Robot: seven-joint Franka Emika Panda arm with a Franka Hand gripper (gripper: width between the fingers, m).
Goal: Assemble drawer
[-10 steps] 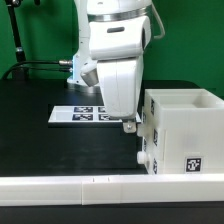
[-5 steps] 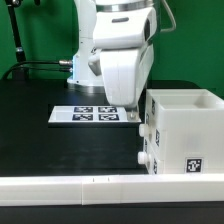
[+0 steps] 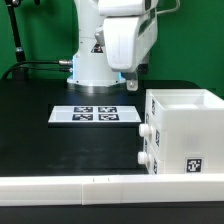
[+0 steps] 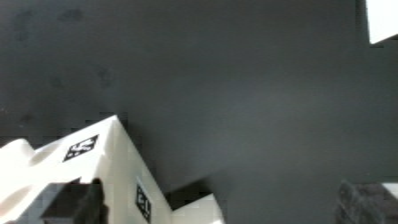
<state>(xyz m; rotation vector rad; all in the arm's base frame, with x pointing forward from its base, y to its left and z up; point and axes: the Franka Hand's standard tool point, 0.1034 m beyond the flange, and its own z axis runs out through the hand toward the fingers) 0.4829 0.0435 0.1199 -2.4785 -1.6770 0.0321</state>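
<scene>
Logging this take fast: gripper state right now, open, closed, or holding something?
Gripper: raised above the drawer, holding nothing; open or closed cannot be told.

White parts on a black counter

My drawer (image 3: 183, 132) is white with black-and-white square tags and white round knobs; the marker board (image 3: 93, 114) is white with four black-and-white tags; the border rail (image 3: 70, 189) is white, the counter (image 3: 40, 150) matte black, the backdrop (image 3: 40, 30) green, my arm (image 3: 115, 40) white.
</scene>
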